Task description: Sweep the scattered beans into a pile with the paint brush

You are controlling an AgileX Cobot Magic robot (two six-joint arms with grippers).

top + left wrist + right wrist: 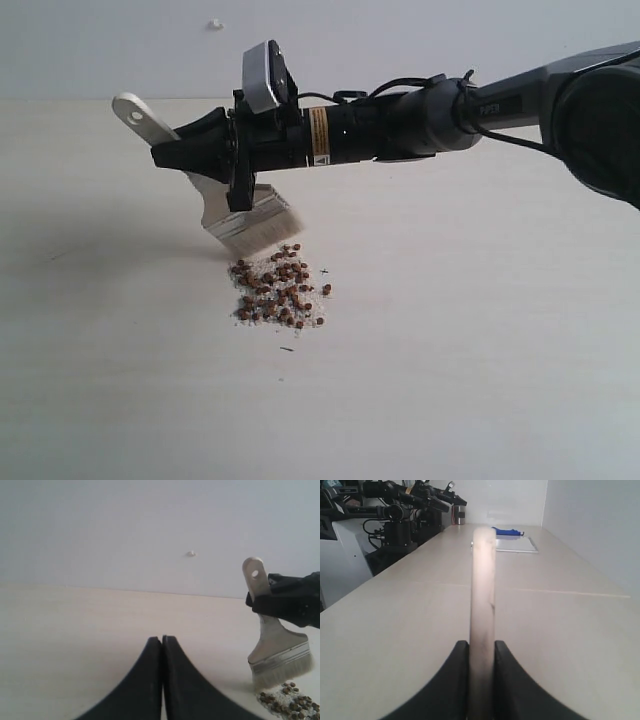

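The paint brush (240,215) hangs tilted over the table, its cream bristles just above the far left edge of the pile (281,289). My right gripper (185,152) is shut on its wooden handle (483,600), reaching in from the right. The reddish-brown beans (290,700) lie gathered in one dense cluster with whitish crumbs. In the left wrist view the paint brush (277,650) stands beside that cluster. My left gripper (162,640) is shut on nothing and is out of the exterior view.
The pale table (480,350) runs to a white wall. A tiny dark fleck (287,349) lies in front of the pile. Far down the table are a white sheet (516,544) with a blue object (507,531), and dark equipment (395,510) beside the edge.
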